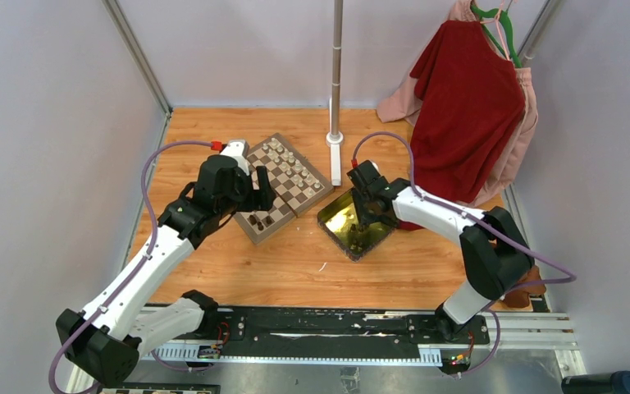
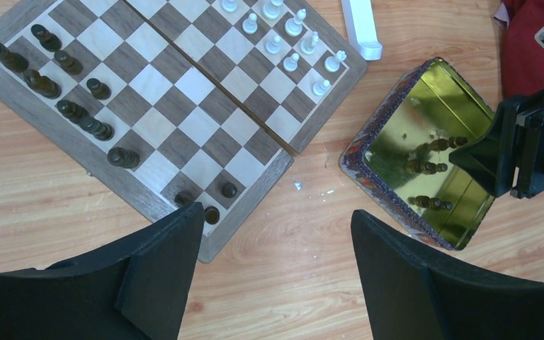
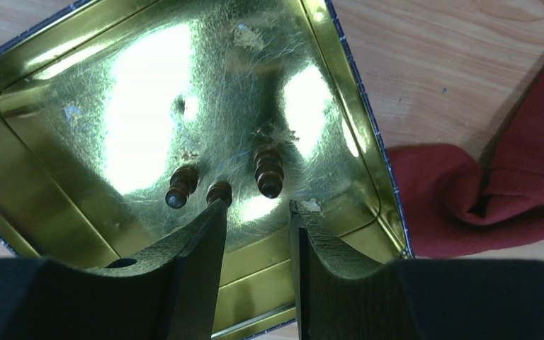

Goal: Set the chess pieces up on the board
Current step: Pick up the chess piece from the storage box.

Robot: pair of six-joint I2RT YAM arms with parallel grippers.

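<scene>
Board [image 2: 177, 113] toward table's [image 2: 276, 297] far edge, dark pieces [image 2: 71, 110] along one side, white pieces [image 2: 294, 60] opposite; three loose pieces [image 3: 269, 170] in tin [image 2: 425, 92] beside board; left gripper [image 2: 276, 212] wide open, empty, above board's corner; right gripper [image 3: 257, 205] half open over tin, gripping nothing.

Both arms look alike on my feed. Left arm [image 1: 143, 271]: white shells on the long links, black blocks at the joints, chunky black elbow housing. Right arm [image 1: 439, 212]: same b/w scheme. The left cable [image 1: 149, 164] is lilac, w/ a small left red tab [image 1: 216, 145] near the wrist. The right cable [image 1: 394, 135] matches, w/ a right red tab [image 1: 353, 162] too. Left gripper [image 2: 278, 212]: thick matte-black wedge fingers [image 2: 163, 269], smooth faces. Right gripper [image 3: 256, 205]: black also, its fingers [image 3: 191, 262] showing fine layer lines & one round hole [image 3: 120, 263] further back.
</scene>
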